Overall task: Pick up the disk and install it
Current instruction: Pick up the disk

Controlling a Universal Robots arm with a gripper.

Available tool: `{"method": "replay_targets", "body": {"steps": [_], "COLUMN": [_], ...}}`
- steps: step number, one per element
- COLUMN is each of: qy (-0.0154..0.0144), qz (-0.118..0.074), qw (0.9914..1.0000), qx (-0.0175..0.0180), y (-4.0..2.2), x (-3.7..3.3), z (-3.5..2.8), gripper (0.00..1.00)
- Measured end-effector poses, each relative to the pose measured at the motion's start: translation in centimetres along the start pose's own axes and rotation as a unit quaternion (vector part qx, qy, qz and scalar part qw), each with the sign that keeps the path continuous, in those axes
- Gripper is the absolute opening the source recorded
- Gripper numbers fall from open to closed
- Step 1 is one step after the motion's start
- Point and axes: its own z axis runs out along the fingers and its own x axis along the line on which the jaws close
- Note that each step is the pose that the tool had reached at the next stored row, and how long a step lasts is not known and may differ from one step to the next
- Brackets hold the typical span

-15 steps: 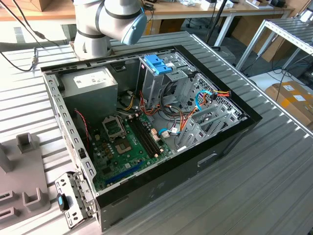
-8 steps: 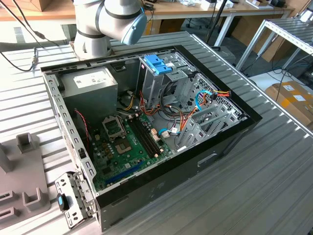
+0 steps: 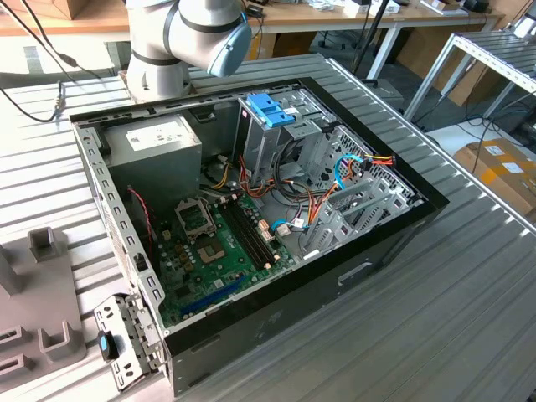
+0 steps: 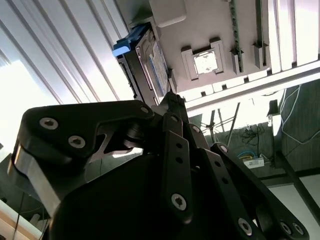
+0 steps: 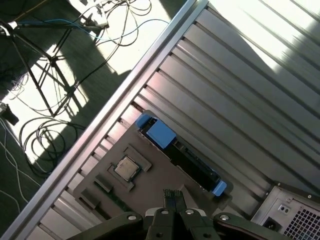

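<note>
Disk (image 5: 184, 156) stands on edge in a slot of a grey fixture plate (image 5: 157, 177), not in the computer case. It has a blue rail cap at each end and a dark edge facing the first wrist view. In the second wrist view the disk (image 4: 150, 65) shows its white label side with a blue rail on top.

Tool (image 5: 173, 196) is clenched, pads pressed together with nothing between them. It hangs over the fixture plate, near the disk and beside its long edge. No contact with the disk is visible. In the second wrist view the tool (image 4: 170, 97) shows black linkages converging to the tips, which point at the lower end of the disk.

CPU chip (image 5: 126, 168) sits in its own pocket on the same plate, apart from the disk.

Fixture plate lies on the ribbed metal table (image 5: 240, 75), close to the table's edge rail. A corner of the computer case (image 5: 292, 212) is just beside the plate.

In the exterior view the open computer case (image 3: 335, 285) lies on its side on the table, the robot arm (image 3: 184, 33) base behind it. Inside are:
- drive cage with blue handle (image 3: 270, 109)
- grey power supply (image 3: 159, 142)
- green motherboard (image 3: 209, 251)

The plate's edge shows at the exterior view's left.

Cables and a tripod (image 5: 45, 75) are on the floor past the table edge.
</note>
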Motion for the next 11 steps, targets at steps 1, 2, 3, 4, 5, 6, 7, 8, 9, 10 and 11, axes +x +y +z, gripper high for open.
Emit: {"method": "replay_targets", "body": {"steps": [1,2,3,4,5,6,7,8,9,10,11], "qy": [0.0001,0.0001,0.0003,0.0005,0.0006,0.0006,0.0008,0.0009,0.0009,0.0011,0.0011], "qz": [-0.002,-0.004,-0.008,-0.011,-0.012,-0.015,-0.018,-0.020,-0.022,-0.024,-0.026], "qw": [1.00000,0.99999,0.99997,0.99994,0.99992,0.99989,0.99984,0.99980,0.99977,0.99971,0.99967], "qx": [0.0000,-0.0001,-0.0002,-0.0003,-0.0003,-0.0003,-0.0004,-0.0005,-0.0005,-0.0006,-0.0006], "y": [0.00,0.00,0.00,0.00,0.00,0.00,0.00,0.00,0.00,0.00,0.00], "x": [0.00,0.00,0.00,0.00,0.00,0.00,0.00,0.00,0.00,0.00,0.00], "z": [0.00,0.00,0.00,0.00,0.00,0.00,0.00,0.00,0.00,0.00,0.00], "gripper": [0.11,0.11,0.11,0.11,0.11,0.11,0.11,0.11,0.11,0.11,0.11]}}
